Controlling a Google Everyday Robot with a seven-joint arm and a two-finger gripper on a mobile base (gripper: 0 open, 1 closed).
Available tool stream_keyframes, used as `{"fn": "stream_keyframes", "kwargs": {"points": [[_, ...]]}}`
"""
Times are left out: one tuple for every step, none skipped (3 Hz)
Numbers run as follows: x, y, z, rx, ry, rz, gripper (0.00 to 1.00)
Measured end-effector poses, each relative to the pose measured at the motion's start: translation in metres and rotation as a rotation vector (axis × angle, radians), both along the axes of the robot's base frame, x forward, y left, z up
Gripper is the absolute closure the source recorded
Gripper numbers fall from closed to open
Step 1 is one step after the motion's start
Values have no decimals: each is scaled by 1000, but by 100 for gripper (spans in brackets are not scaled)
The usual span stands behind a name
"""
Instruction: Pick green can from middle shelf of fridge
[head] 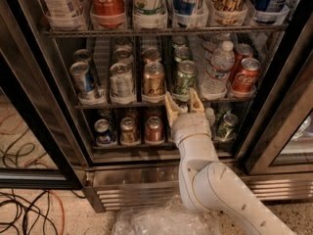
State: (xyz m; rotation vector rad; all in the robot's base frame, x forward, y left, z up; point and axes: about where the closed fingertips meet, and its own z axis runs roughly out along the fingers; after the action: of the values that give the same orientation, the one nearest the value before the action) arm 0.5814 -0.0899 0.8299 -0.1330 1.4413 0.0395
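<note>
The green can (pixel 185 78) stands at the front of a lane on the middle shelf (pixel 98 105) of the fridge (pixel 34 131), between a gold-tan can (pixel 153 80) and a clear water bottle (pixel 217 70). My gripper (pixel 181 96) is on its white arm, just below and in front of the green can. It is open, with its tan fingers (pixel 169 106) pointing up at either side of the can's base. I cannot tell whether they touch the can. More green cans stand behind it in the same lane.
Red Coke cans (pixel 244 75) stand at the shelf's right end and silver-blue cans (pixel 84 81) at its left. Cans fill the rack above (pixel 146 4), and short cans the rack below (pixel 128 130). Black door frames stand at both sides. Cables (pixel 29 209) and crumpled plastic (pixel 156 222) lie on the floor.
</note>
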Motion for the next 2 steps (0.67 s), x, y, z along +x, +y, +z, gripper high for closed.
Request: {"fn": "stream_keyframes", "kwargs": {"points": [[0,0,0,0,0,0,36],[6,-1,1,11,1,-10,32]]}}
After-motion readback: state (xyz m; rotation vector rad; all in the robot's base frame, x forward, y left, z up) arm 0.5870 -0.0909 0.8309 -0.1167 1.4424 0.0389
